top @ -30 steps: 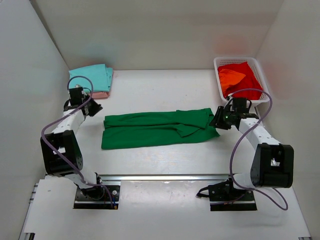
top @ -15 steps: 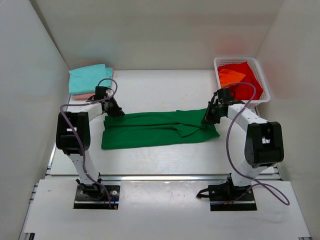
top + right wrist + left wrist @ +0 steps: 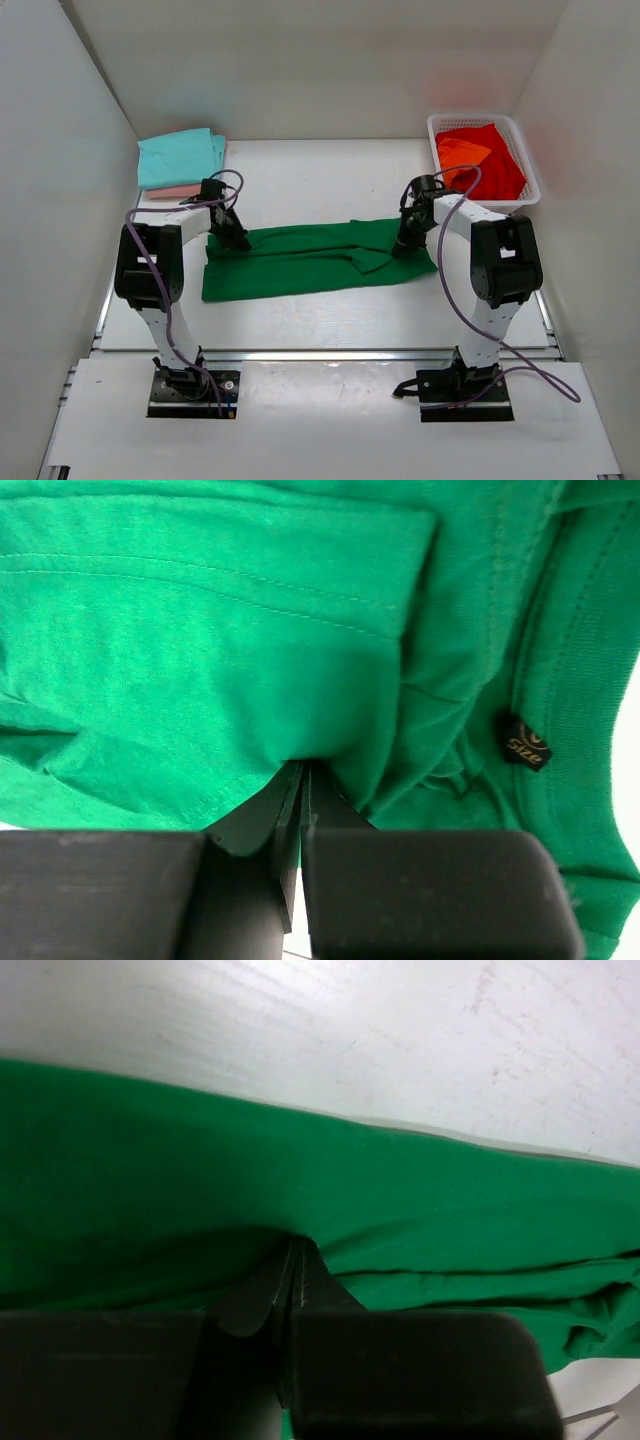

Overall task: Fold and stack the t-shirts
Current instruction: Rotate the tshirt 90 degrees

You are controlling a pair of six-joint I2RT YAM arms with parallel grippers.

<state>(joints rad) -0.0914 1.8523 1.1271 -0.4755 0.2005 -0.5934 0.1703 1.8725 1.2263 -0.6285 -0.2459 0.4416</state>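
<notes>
Left hand (image 3: 297,1265): jaws closed tight, a pucker of cloth drawn up between them. It was on the left part of the dark green shirt (image 3: 310,262), well in from the far edge.

Right hand (image 3: 303,780): likewise closed to a slit on a pinch of the same shirt, well in from the right end, beside the folded-in sleeve. A black size label (image 3: 522,742) sat just to 3 o'clock of the pinch, so this was the neck end.

The shirt lay as a long band across the middle of the counter (image 3: 320,180), with one sleeve folded in near the right end. Both hands were on the cloth at once, inside its edges, most likely for the next fold.

A teal shirt (image 3: 178,157) lay folded at 10 o'clock on the counter, on top of a pink shirt (image 3: 175,190). At 2 o'clock the basket (image 3: 437,125) held a red shirt (image 3: 495,165) and an orange shirt (image 3: 460,153).

Hard to read: cloth covered the fingertips in both wrist views, so I could not tell how many layers each pinch took. Only a sliver of the pink shirt showed.
</notes>
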